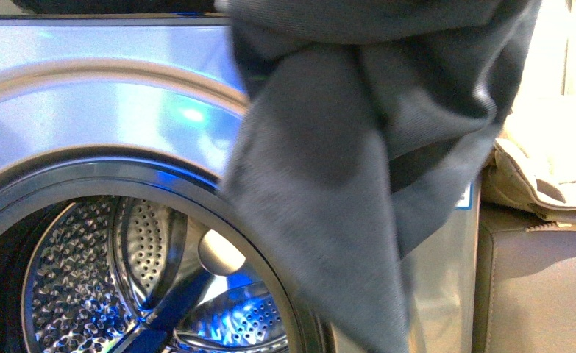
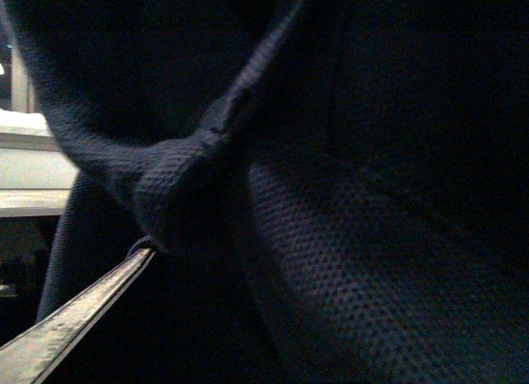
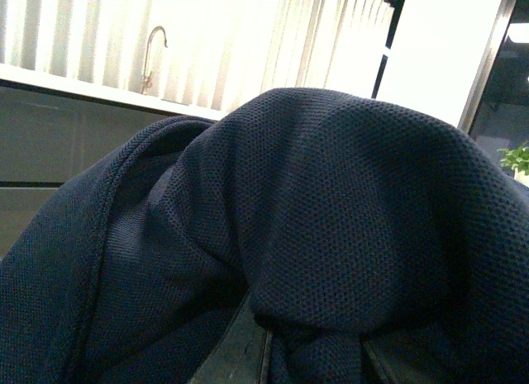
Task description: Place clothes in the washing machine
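We record the carrying step as in hand: the load is lifted and held before the machine, and nothing has yet gone in.

The dark blue-grey garment of fine pique knit (image 1: 329, 169) hangs from above the top edge of the front view. It drapes down across the front panel of the large silver-grey front-loading washing machine (image 1: 86, 95). It sits to the right of the round dark-rimmed porthole (image 1: 108, 170), and its lower tail crosses the rim's right side in the picture. The perforated steel drum (image 1: 71, 279) shows through the mouth, so we judge the door open. We see no part of the garment inside it. A cream-beige padded fabric (image 1: 549, 162) lies off to the right, apart from the task.

Neither arm shows in the front view. In the right wrist view the garment is heaped over the right gripper (image 3: 318, 359). Dark finger edges show either side of a tight fold, and we judge the fingers closed on that cloth. In the left wrist view only one pale metal finger (image 2: 74, 318) of the left gripper (image 2: 157, 235) is visible. The knit is gathered into a knot at its tip. The other finger is hidden, so we cannot tell how far it is open or whether it grips.

In our judgement the next move calls for bringing the bundle leftward and down to the mouth. It should then go well forward into the drum before any release. The hanging tail may snag or trail over the rim.
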Controlling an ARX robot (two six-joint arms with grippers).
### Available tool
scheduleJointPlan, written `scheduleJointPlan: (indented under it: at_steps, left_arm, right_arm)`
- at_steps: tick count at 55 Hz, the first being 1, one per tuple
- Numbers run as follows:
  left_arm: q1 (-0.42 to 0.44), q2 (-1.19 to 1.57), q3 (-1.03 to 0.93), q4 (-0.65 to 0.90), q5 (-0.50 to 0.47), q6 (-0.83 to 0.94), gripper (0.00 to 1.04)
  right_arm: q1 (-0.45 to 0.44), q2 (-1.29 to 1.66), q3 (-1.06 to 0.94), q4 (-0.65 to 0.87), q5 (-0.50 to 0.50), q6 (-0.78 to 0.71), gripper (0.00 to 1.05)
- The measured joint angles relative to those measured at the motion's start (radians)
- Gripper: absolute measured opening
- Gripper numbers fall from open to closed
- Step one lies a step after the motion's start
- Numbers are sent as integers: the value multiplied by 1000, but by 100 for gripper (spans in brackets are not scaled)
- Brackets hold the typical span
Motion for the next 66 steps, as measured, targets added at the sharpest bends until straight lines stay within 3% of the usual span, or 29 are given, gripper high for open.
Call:
scheduleJointPlan:
  at_steps: [15,28,55,61,66]
  left_arm:
    - [-36,-14,-50,158,-146,200,98]
    - [-62,7,-37,113,-88,214,98]
    - [-55,153,143,-6,-76,101,98]
    - [-65,166,169,-48,-25,23,98]
    - [-90,168,172,-74,80,-88,98]
  right_arm:
    - [0,0,0,0,0,0,14]
    - [0,0,0,0,0,0,14]
    - [0,0,0,0,6,-2,14]
    - [0,0,0,0,6,-3,14]
    - [0,0,0,0,6,-3,14]
